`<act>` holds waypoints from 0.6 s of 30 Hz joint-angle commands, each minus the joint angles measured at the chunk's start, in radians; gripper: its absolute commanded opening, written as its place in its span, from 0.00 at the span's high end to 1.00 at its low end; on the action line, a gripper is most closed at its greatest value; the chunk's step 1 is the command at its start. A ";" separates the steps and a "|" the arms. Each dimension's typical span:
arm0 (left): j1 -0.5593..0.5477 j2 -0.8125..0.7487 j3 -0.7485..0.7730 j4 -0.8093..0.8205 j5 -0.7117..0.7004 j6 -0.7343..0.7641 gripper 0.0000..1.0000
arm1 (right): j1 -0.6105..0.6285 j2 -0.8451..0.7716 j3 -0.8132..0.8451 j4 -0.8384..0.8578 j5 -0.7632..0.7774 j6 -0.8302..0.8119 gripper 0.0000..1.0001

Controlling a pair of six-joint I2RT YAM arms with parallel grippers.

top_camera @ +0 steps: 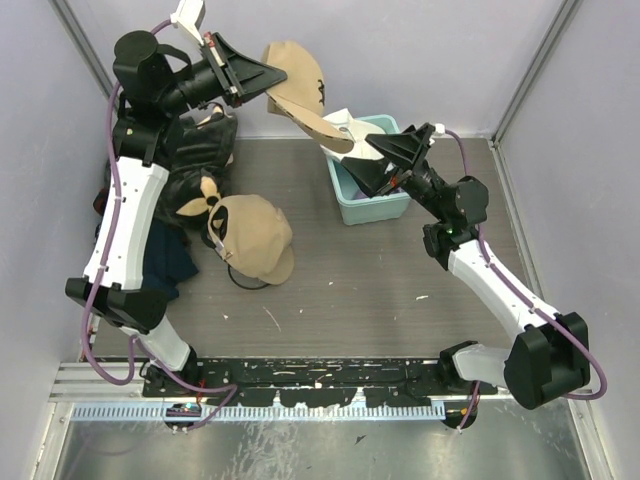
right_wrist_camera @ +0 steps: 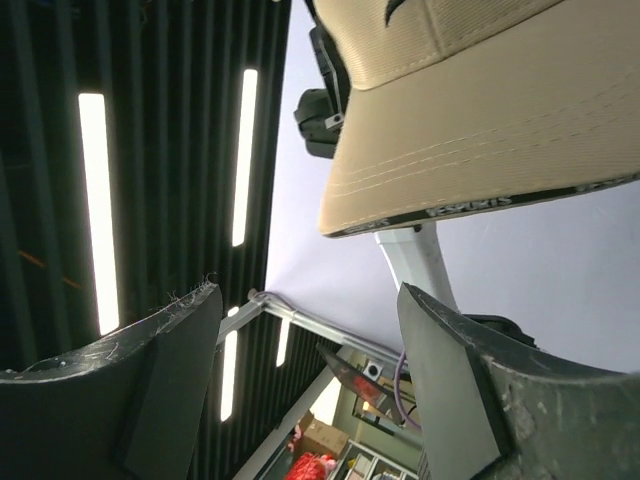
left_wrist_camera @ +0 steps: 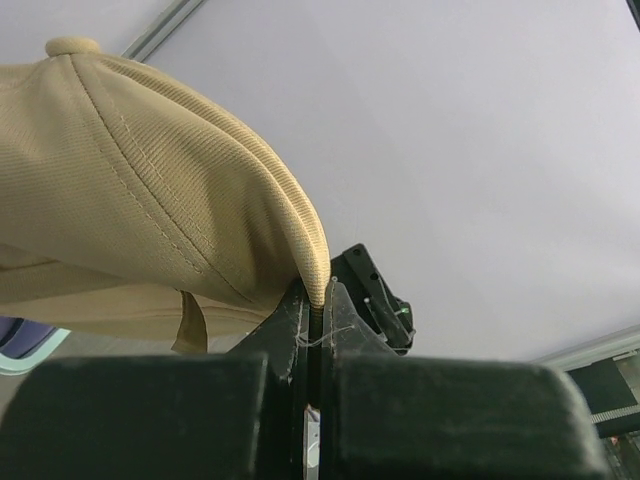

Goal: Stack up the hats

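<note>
The left tool pinches the back rim of the tan hat, aloft at twelve o'clock, with the right tool gaping wide under its brim; so thin a pinch may slip, dropping it into the bin.

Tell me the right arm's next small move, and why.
Probably ease the right jaws forward until the brim of the tan cap sits between them. The left jaws are shut on the cap's back edge and hold it in the air. The right jaws stand open with the brim just beyond their tips, not yet between them.
</note>
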 commanded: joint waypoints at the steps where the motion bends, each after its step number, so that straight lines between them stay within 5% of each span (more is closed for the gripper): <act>1: 0.004 -0.046 -0.016 0.067 0.011 0.006 0.99 | 0.000 -0.009 -0.010 0.159 0.012 0.116 0.24; 18: 0.004 -0.132 -0.141 0.168 0.029 -0.065 1.00 | 0.000 0.122 0.059 0.201 0.018 0.144 0.35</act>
